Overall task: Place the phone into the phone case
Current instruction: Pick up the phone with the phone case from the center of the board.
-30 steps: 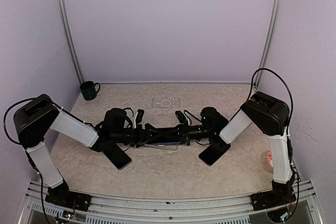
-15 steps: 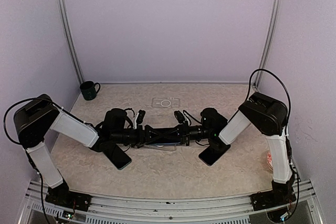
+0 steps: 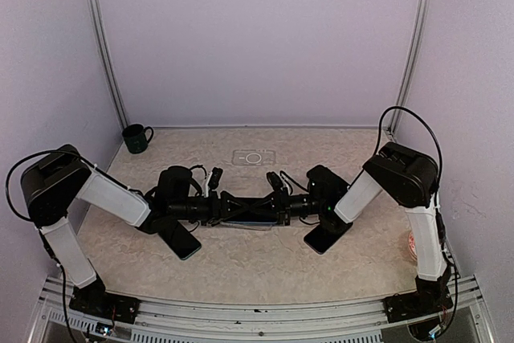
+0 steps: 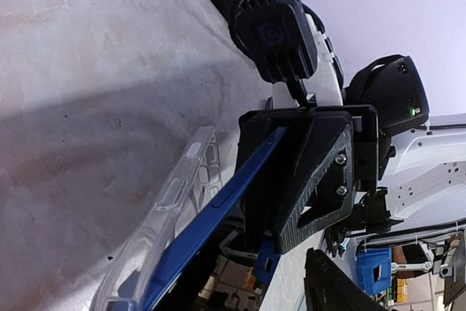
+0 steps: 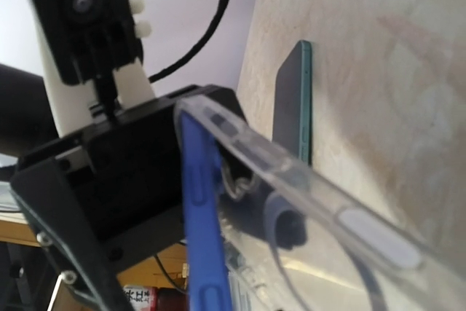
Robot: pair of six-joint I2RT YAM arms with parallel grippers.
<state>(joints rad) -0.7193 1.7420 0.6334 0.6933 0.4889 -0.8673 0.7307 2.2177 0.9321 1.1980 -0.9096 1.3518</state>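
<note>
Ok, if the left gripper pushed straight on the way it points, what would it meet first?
The left gripper would first meet the blue phone and clear case, which look already at its tips. Straight behind them stands the right gripper, facing it. Depth is unclear.

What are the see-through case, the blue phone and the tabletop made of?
The phone case looks like clear glossy plastic, probably flexible; the table shows through it. The phone shows a smooth blue edge, plastic or painted metal, can't tell. The table is matte beige with marbled veins, likely stone-look laminate.
</note>
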